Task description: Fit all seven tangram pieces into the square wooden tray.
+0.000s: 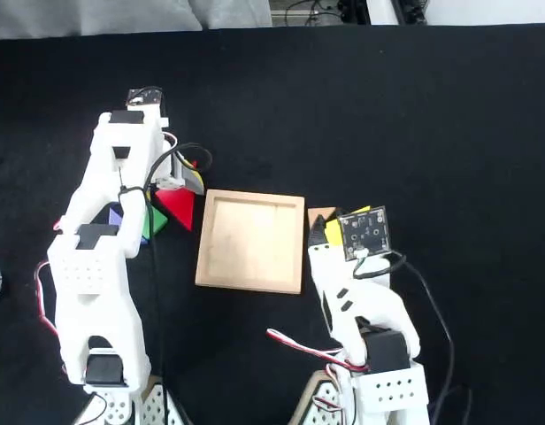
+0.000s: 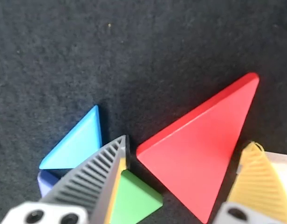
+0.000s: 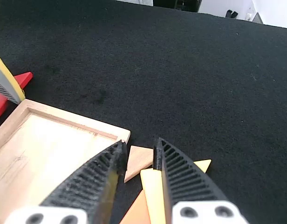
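Observation:
The square wooden tray (image 1: 205,241) lies between the two arms with nothing in it; its rim (image 3: 73,119) also appears in the right wrist view. A red triangle (image 2: 199,149) rests on the black cloth left of the tray. My left gripper (image 2: 187,142) stands open over it, one finger on each side. Blue (image 2: 76,142), green (image 2: 134,200) and purple (image 2: 44,179) pieces lie beside it. My right gripper (image 3: 139,145) hovers narrowly open at the tray's far right corner, above a bare wooden triangle (image 3: 140,158), a yellow piece (image 3: 153,189) and an orange piece (image 3: 136,212).
Black cloth covers the whole table (image 1: 414,115), with wide free room behind and to the right of the tray. The left arm's cables (image 1: 188,159) hang close to the red triangle (image 1: 177,210). The cloth's back edge runs along the top of the high view.

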`<state>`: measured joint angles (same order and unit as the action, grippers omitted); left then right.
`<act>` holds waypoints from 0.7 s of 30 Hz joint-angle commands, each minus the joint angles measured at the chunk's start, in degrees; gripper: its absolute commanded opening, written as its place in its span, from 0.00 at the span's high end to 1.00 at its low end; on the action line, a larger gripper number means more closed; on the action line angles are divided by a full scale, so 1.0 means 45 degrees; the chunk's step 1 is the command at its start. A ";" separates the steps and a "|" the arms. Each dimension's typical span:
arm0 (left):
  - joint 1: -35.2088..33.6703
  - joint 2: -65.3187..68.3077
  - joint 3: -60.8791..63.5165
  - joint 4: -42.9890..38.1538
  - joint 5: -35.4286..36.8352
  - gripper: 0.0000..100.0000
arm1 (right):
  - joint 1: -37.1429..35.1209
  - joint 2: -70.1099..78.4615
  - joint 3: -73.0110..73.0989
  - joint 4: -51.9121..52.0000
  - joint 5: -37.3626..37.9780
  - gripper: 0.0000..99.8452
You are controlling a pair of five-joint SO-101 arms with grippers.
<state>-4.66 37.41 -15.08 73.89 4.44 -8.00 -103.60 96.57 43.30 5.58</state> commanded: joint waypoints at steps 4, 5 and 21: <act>0.0342 0.0254 -0.0869 0.0332 0.0000 0.63 | 0.0176 -0.0928 -0.0010 0.0059 0.0098 0.89; 0.0361 0.0371 -0.1026 0.0508 0.0000 0.64 | 0.0176 -0.0928 -0.0010 0.0059 0.0098 0.89; 0.0459 0.1309 -0.2510 0.1895 0.0078 0.76 | 0.0195 -0.0928 -0.0010 0.0059 0.0098 0.89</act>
<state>-4.04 43.56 -25.01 81.36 4.53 -8.00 -103.60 96.57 43.30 5.58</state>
